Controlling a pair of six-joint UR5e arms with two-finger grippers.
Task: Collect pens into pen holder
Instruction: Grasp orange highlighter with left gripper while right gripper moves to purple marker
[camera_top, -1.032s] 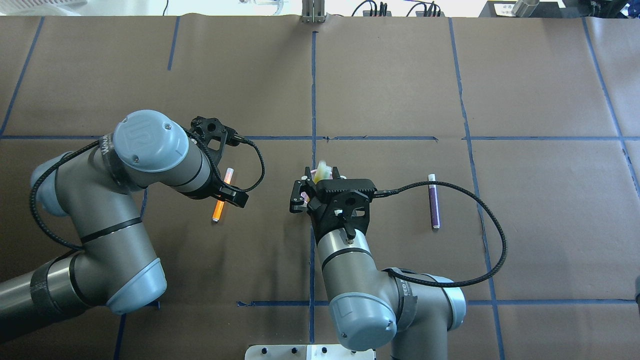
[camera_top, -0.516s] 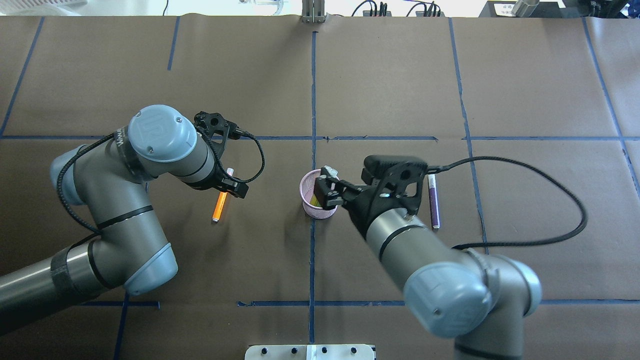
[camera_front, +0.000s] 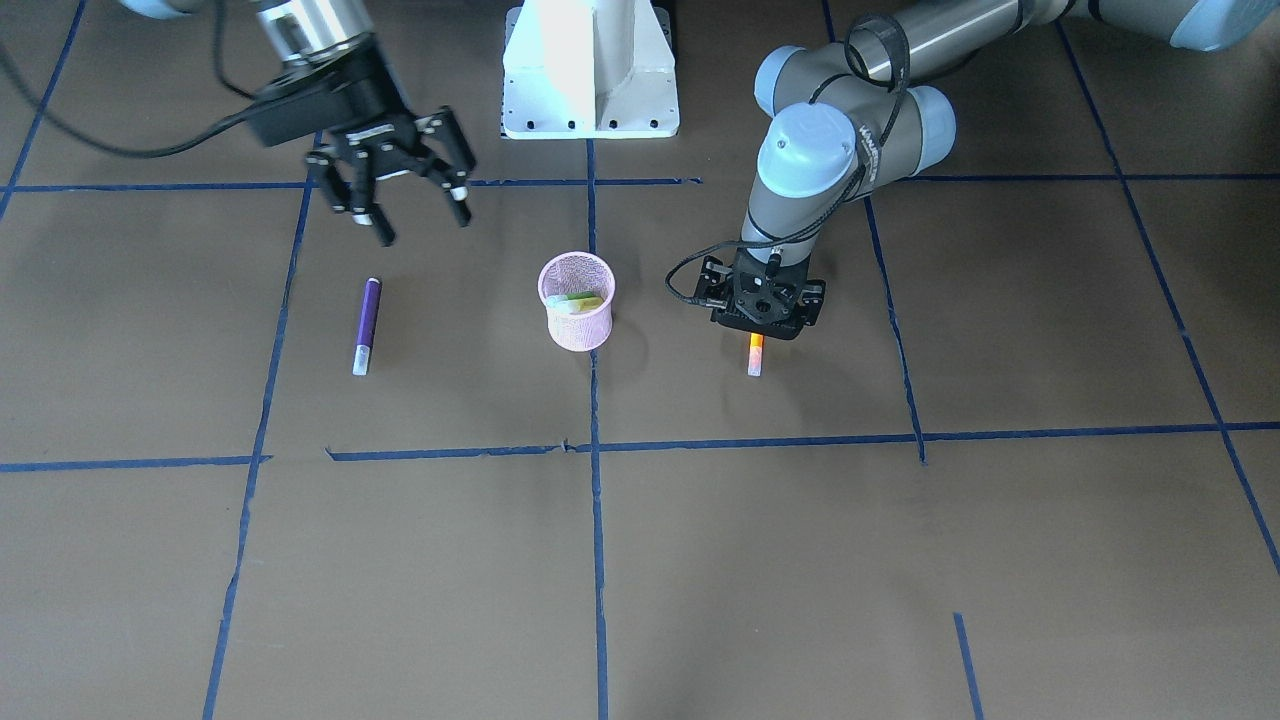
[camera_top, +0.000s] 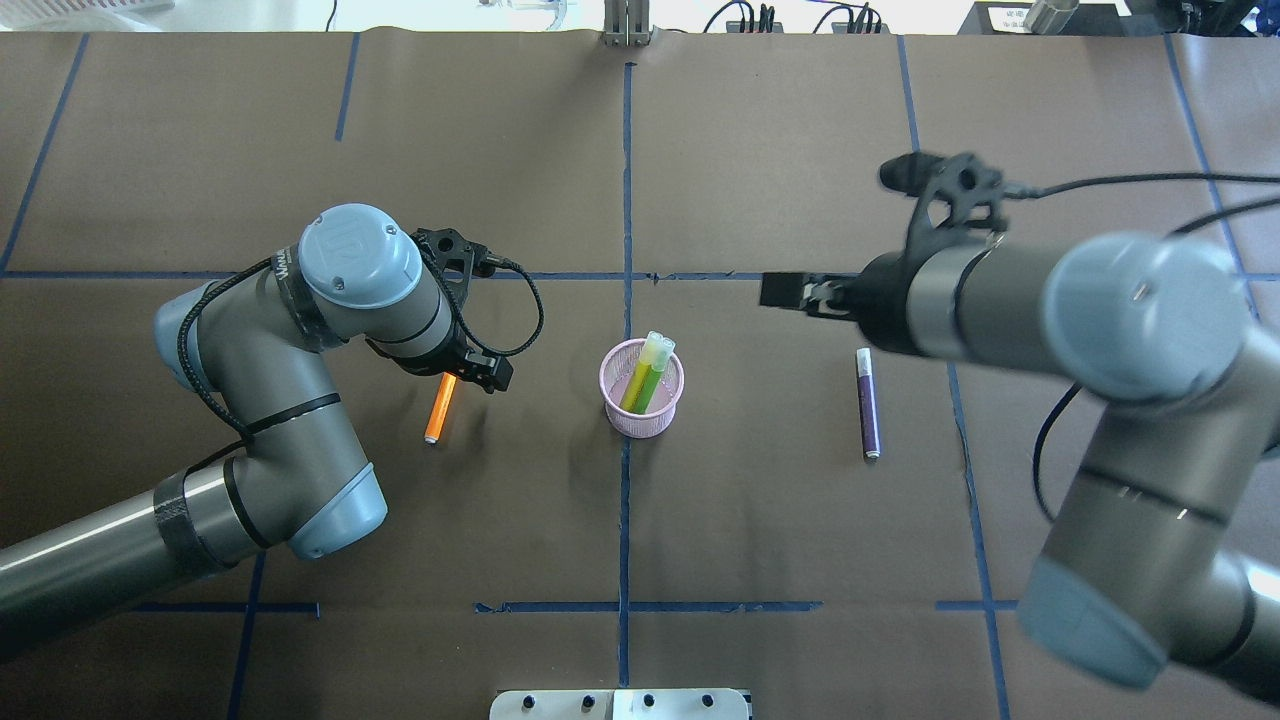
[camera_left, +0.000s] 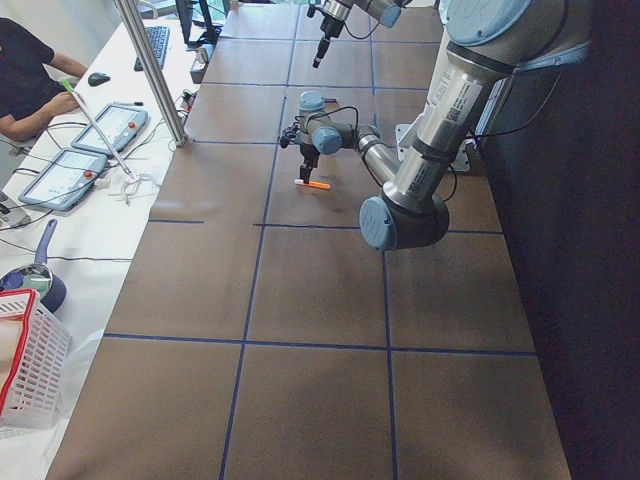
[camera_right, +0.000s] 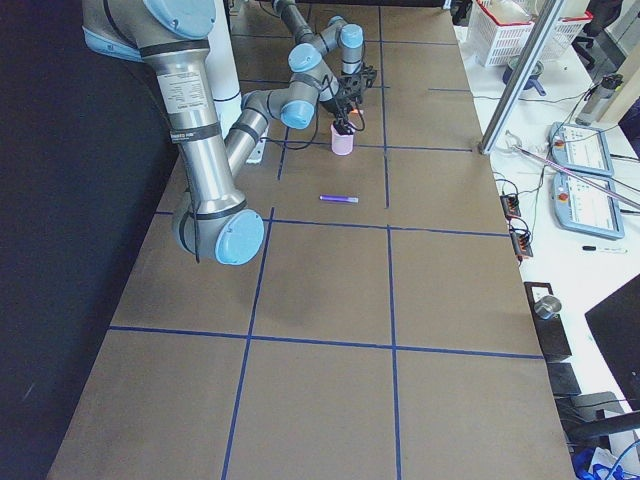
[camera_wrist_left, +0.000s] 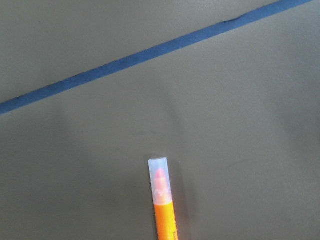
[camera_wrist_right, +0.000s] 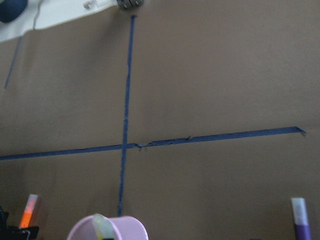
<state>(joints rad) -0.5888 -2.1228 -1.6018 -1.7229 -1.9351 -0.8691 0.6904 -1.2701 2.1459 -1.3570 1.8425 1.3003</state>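
The pink mesh pen holder (camera_top: 642, 400) (camera_front: 577, 315) stands upright at the table's middle, with a green and a yellow pen (camera_top: 645, 368) leaning inside it. The orange pen (camera_top: 438, 410) (camera_front: 756, 352) (camera_wrist_left: 162, 200) lies flat on the holder's left. My left gripper (camera_front: 762, 308) points down right over its far half, jaws spread, touching nothing that I can see. The purple pen (camera_top: 868, 403) (camera_front: 366, 325) lies flat on the holder's right. My right gripper (camera_front: 424, 228) (camera_top: 778, 290) is open and empty, raised above the table beyond the purple pen.
Blue tape lines divide the brown table cover. The robot's white base plate (camera_front: 590, 70) is at the near edge. A side bench with tablets (camera_left: 70, 170) and a white basket (camera_left: 30, 350) lies beyond the table's far edge.
My right gripper let go of the yellow pen into the holder, then rose and swung right, away from it. My left arm shifted slightly right over the orange pen.
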